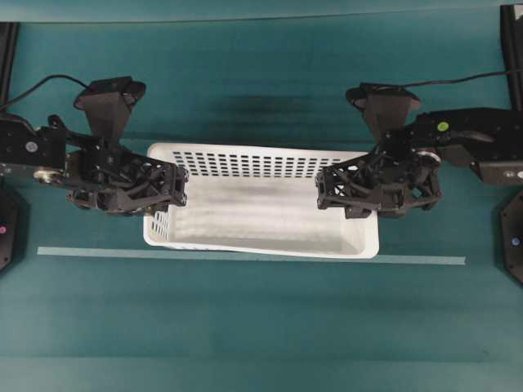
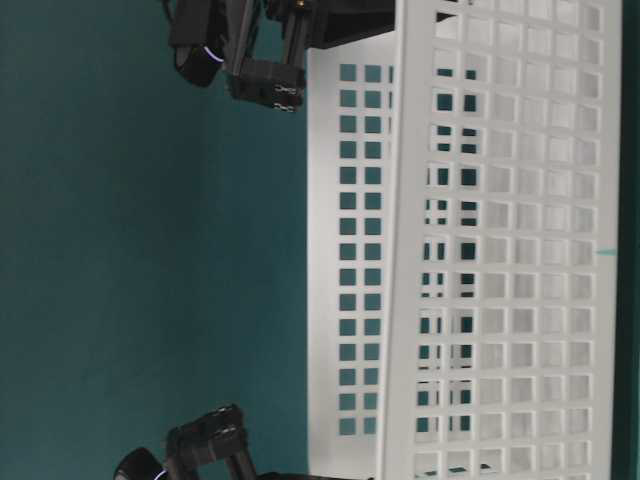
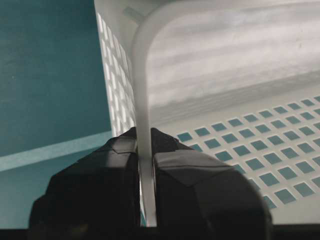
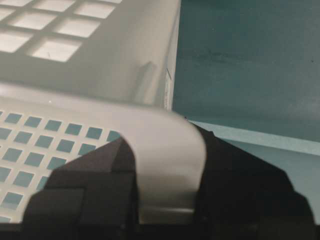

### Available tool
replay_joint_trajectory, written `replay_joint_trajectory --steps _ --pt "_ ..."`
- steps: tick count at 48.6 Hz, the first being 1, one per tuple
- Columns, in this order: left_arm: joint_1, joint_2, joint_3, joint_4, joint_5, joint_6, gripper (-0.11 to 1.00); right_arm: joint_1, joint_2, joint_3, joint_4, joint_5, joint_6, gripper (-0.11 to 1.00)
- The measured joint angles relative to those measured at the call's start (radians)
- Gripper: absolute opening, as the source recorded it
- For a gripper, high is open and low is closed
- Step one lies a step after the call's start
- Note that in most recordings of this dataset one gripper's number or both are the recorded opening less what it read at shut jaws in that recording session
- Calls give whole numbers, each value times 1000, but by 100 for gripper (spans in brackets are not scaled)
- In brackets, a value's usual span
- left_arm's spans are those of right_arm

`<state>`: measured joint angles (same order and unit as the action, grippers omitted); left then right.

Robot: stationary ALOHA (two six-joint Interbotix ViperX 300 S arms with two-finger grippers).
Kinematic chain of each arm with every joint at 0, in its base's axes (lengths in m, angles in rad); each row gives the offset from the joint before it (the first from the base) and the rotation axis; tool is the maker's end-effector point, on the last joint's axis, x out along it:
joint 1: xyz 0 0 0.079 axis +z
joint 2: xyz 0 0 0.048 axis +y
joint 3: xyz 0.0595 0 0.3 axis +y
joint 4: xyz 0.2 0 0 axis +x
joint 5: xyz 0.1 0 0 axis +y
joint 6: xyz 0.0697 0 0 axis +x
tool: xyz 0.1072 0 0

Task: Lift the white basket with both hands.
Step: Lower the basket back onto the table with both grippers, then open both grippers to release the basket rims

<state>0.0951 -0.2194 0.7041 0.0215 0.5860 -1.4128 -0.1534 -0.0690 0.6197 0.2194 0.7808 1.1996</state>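
Note:
The white basket [image 1: 261, 247] lies lengthwise at the middle of the teal table, its perforated walls filling the right of the table-level view [image 2: 500, 250]. My left gripper [image 1: 181, 186] is shut on the rim of its left end. In the left wrist view the thin rim [image 3: 142, 75] runs straight down between the two black fingers of the left gripper [image 3: 146, 145]. My right gripper [image 1: 321, 186] is shut on the right end. There the broad rounded rim [image 4: 165, 125] curves over and fills the gap of the right gripper [image 4: 162, 137]. Whether the basket's bottom touches the table I cannot tell.
A pale tape strip [image 1: 245, 255] runs across the table just in front of the basket. Black frame posts [image 1: 8, 49] stand at the back corners. Black arm bases [image 1: 513, 237] sit at the left and right edges.

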Motion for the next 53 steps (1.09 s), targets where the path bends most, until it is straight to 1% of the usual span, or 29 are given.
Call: replay_joint_trajectory --steps 18,37,45,53 --pt "0 34 0 0 -8 0 -1 2 14 14 2 -32 -2 18" --pt "0 40 0 0 -11 -2 -1 0 18 14 2 -34 0 18" --pt "0 40 0 0 -14 0 -1 -5 20 14 3 -34 -9 18" --pt "3 40 2 0 -28 0 -1 -8 20 14 8 -34 -35 18"
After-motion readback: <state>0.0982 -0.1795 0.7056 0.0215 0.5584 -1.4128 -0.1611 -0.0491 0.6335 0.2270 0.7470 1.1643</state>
